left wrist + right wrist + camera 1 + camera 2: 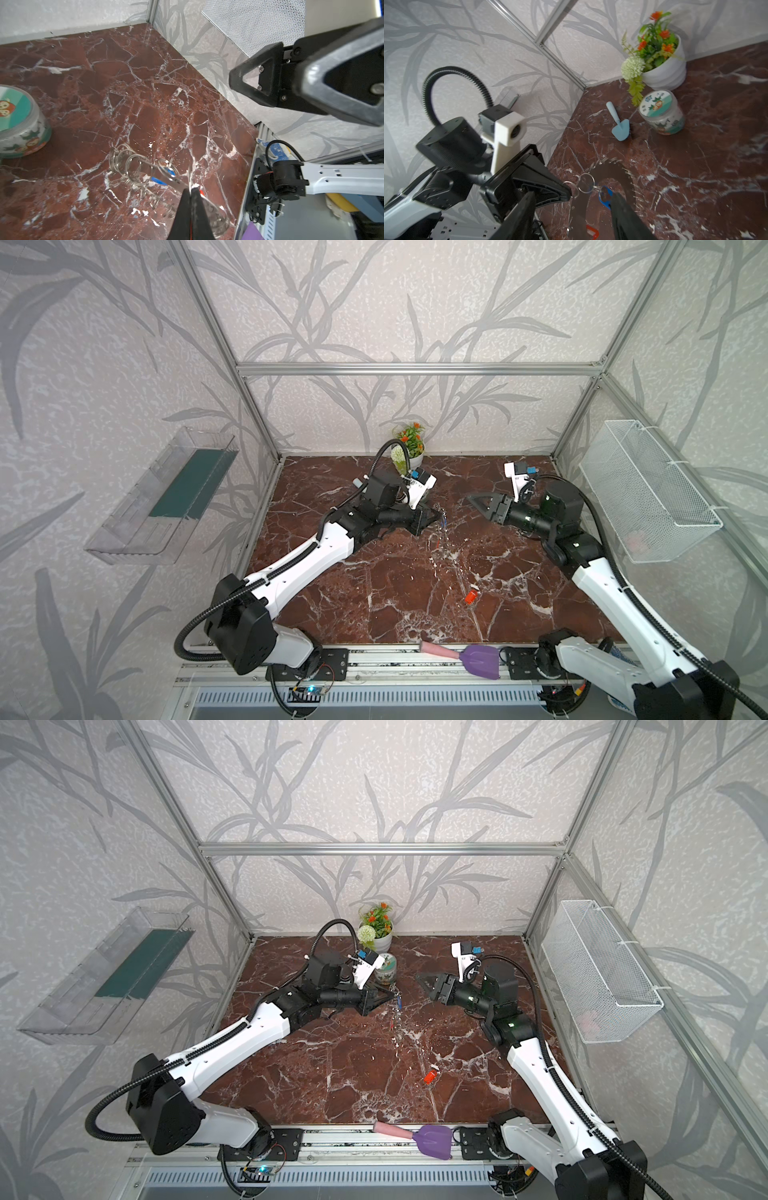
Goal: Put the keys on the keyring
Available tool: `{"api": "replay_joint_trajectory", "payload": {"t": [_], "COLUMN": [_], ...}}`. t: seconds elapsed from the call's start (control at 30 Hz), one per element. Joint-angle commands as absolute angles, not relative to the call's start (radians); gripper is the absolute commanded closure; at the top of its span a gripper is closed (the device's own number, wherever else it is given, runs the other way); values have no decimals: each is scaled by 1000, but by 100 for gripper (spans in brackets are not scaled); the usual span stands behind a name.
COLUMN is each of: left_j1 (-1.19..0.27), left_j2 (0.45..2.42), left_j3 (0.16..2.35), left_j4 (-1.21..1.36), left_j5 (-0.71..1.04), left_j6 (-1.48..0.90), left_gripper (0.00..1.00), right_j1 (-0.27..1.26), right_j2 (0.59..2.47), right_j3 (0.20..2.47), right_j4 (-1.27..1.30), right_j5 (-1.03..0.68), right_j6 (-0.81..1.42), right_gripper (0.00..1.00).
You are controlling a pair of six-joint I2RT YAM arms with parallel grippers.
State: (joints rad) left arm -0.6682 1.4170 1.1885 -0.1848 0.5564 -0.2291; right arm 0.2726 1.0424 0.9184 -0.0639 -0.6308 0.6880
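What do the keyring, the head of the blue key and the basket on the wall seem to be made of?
Keyring: probably steel; a flat grey plate edged with thin wire rings that glint.
Blue key head: probably plastic; one even, saturated colour with no metallic shine.
Basket: white coated metal mesh, judging by its fine see-through grid.

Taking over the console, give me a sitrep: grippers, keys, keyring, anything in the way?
Left gripper shut on keyring edge; right gripper open, apart. Blue key seemingly on a split ring; red-orange key on table. No obstruction seen.
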Motion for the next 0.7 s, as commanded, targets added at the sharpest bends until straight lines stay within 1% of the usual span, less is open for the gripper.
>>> {"api": "replay_joint_trajectory", "payload": {"t": [0.0, 0.2, 0.33, 0.5, 0.67], "left_j1": [-704, -777, -816, -856, -890], "left_j2": [1360, 1347, 1379, 1423, 1466], "left_j3": [1157, 1035, 1009, 988, 978], "left_j4": [-92, 126, 192, 255, 281], "left_j5": [419, 263, 201, 166, 125], "left_j6": [-82, 89, 224, 373, 487], "left_gripper": [100, 100, 100, 100, 100], "right_j1": [273, 273, 278, 313, 314], "right_j2": [1068, 1066, 1083, 1117, 1138], "right_j3": [977, 969, 1004, 1080, 1102], "right_j4": [-301, -325, -432, -586, -635], "right_j5": [-548, -525, -489, -433, -473], "right_j6": [731, 866, 947, 1000, 1081], "right_gripper": [42, 41, 41, 41, 47]}}
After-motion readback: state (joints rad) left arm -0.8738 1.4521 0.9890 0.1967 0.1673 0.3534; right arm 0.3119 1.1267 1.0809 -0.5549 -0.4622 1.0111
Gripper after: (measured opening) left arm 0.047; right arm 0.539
